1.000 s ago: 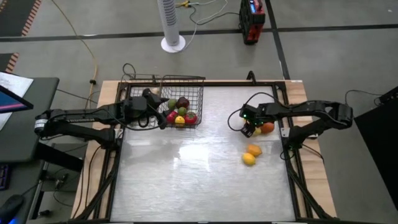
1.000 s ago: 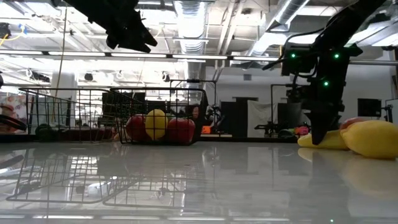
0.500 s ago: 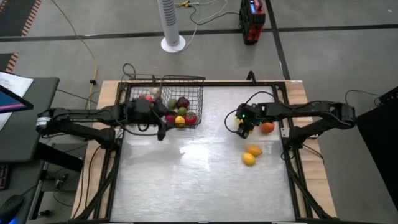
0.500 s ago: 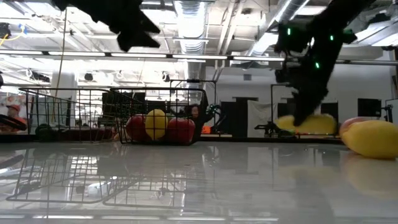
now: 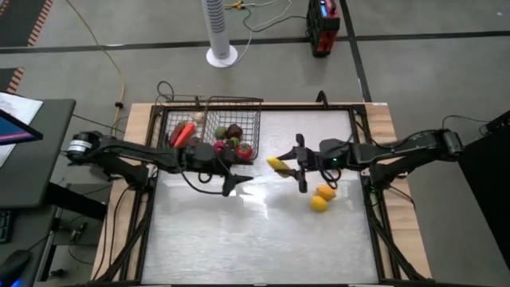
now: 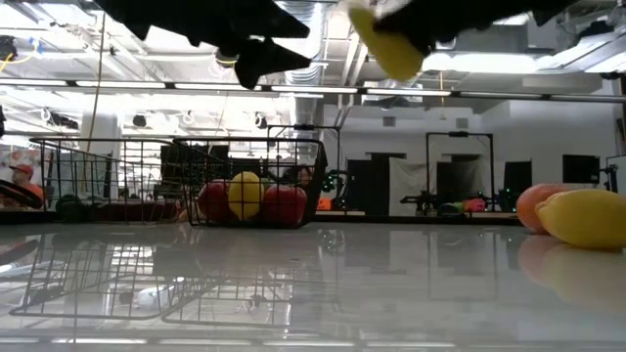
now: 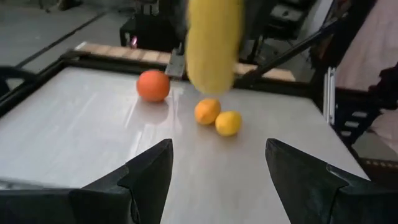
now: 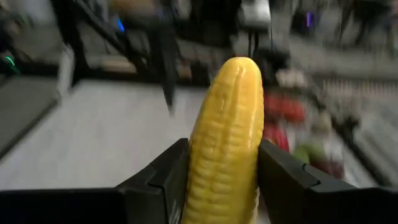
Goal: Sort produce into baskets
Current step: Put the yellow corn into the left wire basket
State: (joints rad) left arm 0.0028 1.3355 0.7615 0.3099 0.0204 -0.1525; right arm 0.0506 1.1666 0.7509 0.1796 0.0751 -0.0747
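Observation:
My right gripper (image 5: 287, 166) is shut on a yellow corn cob (image 5: 276, 165) above the table's middle, right of the baskets. The cob also shows in the low view (image 6: 386, 44) and in the left wrist view (image 7: 211, 43). My left gripper (image 5: 233, 185) is open and empty, near the baskets' near right corner; its fingers stand wide apart (image 7: 217, 180). Two black wire baskets (image 5: 239, 102) stand at the far left. One holds round red, green and yellow pieces (image 5: 231, 143); the other holds a long red one (image 5: 182, 133). An orange fruit (image 5: 325, 192) and a yellow one (image 5: 319, 204) lie on the table at the right. My right gripper pinches the corn cob's thick lower part (image 8: 221, 180) between its two fingers (image 8: 283, 180). The fingers come level from the table's right and lie along the cob. Its rounded tip (image 8: 239, 68) sticks out past them toward the baskets. The cob is lifted clear of the table.
A round orange-red fruit (image 7: 153, 85) lies on the table beyond the two loose ones. The black table frame (image 5: 366, 135) runs along the edges. The near half of the white tabletop (image 5: 255, 239) holds nothing.
My right gripper has lifted the corn cob from the table beside the orange fruit, turned from pointing down to level, and carried it toward the table's left. My left gripper has left the space over the basket and gone toward the near edge and right.

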